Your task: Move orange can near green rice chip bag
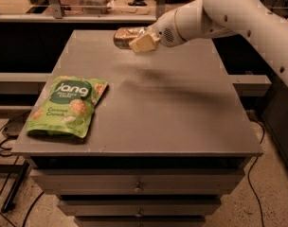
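The end effector (137,38), upper centre, seems clamped on the orange can (123,37); the green bag (68,105) lies lower left on the desk (182,108).

We see the can (123,37), shiny coppery orange, held on its side by the gripper (136,39) above the far part of the table (182,112). The chip bag (68,107), bright green with white "jang" lettering, lies flat near the front left corner, well apart from it.

claw (134,39) holding orange can (122,36) above table (182,117) rear, green rice chip bag (68,105) front-left
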Available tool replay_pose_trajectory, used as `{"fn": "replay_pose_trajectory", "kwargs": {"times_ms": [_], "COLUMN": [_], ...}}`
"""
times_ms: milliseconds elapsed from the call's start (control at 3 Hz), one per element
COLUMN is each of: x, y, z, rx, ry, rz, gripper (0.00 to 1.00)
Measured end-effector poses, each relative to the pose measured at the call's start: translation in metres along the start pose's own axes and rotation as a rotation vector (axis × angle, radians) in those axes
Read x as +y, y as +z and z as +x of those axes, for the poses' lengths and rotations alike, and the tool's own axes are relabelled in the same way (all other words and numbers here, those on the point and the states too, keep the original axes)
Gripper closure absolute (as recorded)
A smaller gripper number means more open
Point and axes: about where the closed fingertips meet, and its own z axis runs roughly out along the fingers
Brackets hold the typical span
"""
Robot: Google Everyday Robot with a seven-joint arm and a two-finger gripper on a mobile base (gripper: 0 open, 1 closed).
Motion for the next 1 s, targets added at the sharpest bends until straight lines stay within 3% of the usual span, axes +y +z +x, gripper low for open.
{"fn": "replay_pose_trajectory", "kwargs": {"times_ms": [333,667,1000], "x": [0.038,0.066,0.076], "y": [0.025,0.051,0.061], "z": [0.019,0.047,0.058], "rx": [0.013,0.022,0.023], "ry": [0.028,0.094,0.125], "rz": [-0.098,-0.170,-0.196], "gripper": [0.82,0.50,0.27]}}
